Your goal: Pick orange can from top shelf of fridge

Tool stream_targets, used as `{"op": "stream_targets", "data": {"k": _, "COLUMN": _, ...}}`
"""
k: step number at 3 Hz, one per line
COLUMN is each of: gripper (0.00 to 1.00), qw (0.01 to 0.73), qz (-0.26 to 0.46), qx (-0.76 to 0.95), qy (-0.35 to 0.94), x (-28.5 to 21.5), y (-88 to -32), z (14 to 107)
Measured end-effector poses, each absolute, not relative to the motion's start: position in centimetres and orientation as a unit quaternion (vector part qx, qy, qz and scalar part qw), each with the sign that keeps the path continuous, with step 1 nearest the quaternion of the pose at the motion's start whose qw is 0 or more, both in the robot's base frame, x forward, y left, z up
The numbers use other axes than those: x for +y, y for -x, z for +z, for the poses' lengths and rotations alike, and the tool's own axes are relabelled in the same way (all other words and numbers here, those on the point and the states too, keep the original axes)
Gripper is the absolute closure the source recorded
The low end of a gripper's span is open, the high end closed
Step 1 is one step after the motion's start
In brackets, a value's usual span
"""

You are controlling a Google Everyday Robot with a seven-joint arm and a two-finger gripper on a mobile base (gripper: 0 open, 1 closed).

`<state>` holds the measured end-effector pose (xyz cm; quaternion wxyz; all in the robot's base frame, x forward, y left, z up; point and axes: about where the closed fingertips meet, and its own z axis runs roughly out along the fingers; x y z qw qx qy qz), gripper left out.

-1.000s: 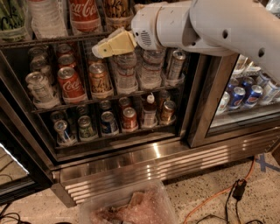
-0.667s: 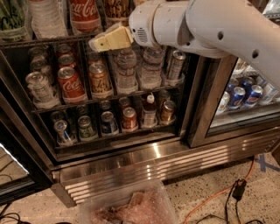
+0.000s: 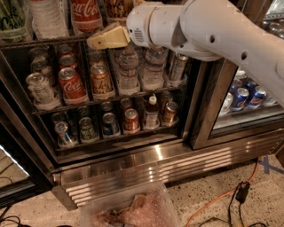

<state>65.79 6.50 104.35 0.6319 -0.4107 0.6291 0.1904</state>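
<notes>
The orange can (image 3: 119, 7), orange-gold with black markings, stands on the top shelf (image 3: 26, 43) of the fridge (image 3: 133, 165), cut off by the top edge of the camera view. A red Coca-Cola can (image 3: 86, 13) stands just left of it. My gripper (image 3: 105, 38), cream-coloured on a white arm, points left in front of the top shelf's front edge. It is just below and slightly left of the orange can and holds nothing that I can see.
The middle shelf holds a red Coca-Cola can (image 3: 71, 84), a paler amber can (image 3: 101, 80) and water bottles (image 3: 128, 71). Small cans fill the bottom shelf. Blue cans (image 3: 242, 97) sit behind the right glass door. A clear plastic bin (image 3: 133, 208) and an orange cable (image 3: 222, 199) lie on the floor.
The gripper has moved level and shifted slightly left in view, from in front of the middle shelf's upper part to the top shelf's front edge. The cans have not moved.
</notes>
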Motion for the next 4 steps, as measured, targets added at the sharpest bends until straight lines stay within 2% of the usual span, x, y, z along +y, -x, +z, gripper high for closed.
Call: {"op": "stream_targets", "data": {"k": 4, "gripper": 0.0, "qw": 0.681, "qz": 0.187, "qx": 0.618, "qy": 0.345, "x": 5.2, "y": -69.9, "z": 105.2}}
